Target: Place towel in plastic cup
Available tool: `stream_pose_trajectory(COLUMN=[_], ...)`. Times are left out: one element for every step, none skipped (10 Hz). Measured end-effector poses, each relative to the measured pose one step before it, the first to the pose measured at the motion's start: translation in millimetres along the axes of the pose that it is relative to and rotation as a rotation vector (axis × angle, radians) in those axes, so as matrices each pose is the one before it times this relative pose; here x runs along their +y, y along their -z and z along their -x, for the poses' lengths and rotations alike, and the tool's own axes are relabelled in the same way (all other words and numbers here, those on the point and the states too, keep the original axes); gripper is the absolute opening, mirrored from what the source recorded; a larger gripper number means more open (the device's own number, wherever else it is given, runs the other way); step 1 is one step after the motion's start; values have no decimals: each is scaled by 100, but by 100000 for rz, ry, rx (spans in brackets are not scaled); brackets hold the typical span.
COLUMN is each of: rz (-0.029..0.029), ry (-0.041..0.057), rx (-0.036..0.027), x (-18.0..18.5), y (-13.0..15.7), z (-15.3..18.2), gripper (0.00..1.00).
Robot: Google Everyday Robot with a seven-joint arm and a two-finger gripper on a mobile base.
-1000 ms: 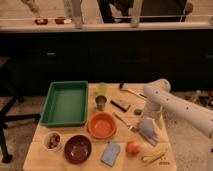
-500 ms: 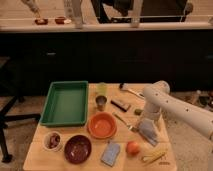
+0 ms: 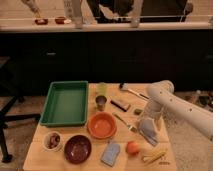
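Note:
The towel (image 3: pixel 149 132), a small grey-blue cloth, is at the right side of the wooden table (image 3: pixel 45 160), right of the orange bowl (image 3: pixel 102 125). My gripper (image 3: pixel 149 120) points down from the white arm (image 3: pixel 165 97) and is at the towel's top edge; the cloth spreads out below it. The pale yellow-green plastic cup (image 3: pixel 102 89) stands upright near the table's back middle, well to the left of the gripper. The small dark metal cup (image 3: pixel 101 103) stands just in front of it.
A green tray (image 3: pixel 65 102) fills the left back. At the front are a small bowl (image 3: pixel 52 140), a maroon bowl (image 3: pixel 77 148), a blue sponge pad (image 3: pixel 110 153), an orange fruit (image 3: pixel 132 147) and a yellow banana (image 3: pixel 155 156). A fork (image 3: pixel 125 122) and a black item (image 3: pixel 120 104) lie between cup and towel.
The arm has shifted only slightly above the towel. The towel stays in the same spot on the table's right side.

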Motion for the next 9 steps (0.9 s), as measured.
stream_pose_trajectory(rz=[303, 595, 1135, 900, 812, 718, 300, 382, 305], ry=[294, 514, 534, 415, 367, 46, -203, -340, -38], rx=[-394, -402, -102, 58, -51, -182, -80, -216, -383], x=[-56, -43, 64, 79, 82, 198, 93, 125, 19], y=[-135, -190, -315, -241, -255, -209, -110, -151, -61], z=[5, 45, 9, 22, 13, -37, -109, -143, -122], gripper=[80, 80, 80, 80, 80, 80, 80, 78, 71])
